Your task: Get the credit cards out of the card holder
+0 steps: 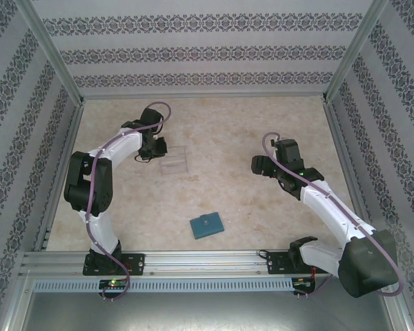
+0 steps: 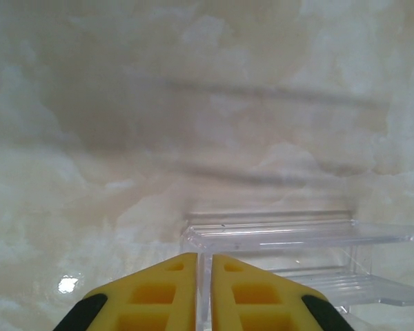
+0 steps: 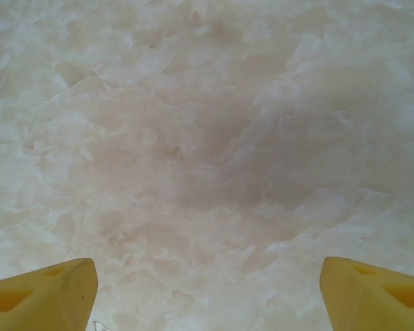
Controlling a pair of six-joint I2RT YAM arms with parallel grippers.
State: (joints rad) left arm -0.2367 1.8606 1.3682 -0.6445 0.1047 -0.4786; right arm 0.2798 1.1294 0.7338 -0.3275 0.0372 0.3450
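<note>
We see the card holder (image 1: 207, 225) lying flat and folded shut on the desk (image 1: 262, 117), near its front edge between the two arm bases and well apart from both tools; the left tool (image 2: 203, 261) sits at the clear tray (image 1: 174, 160) farther back, its fingers narrow, pinched on the tray's thin wall. The right tool (image 3: 207, 269) hangs over bare desk with its fingers wide, holding nothing.

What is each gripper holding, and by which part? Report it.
Left gripper pinches the clear tray by a thin upright wall; right gripper is open, holding nothing.
</note>
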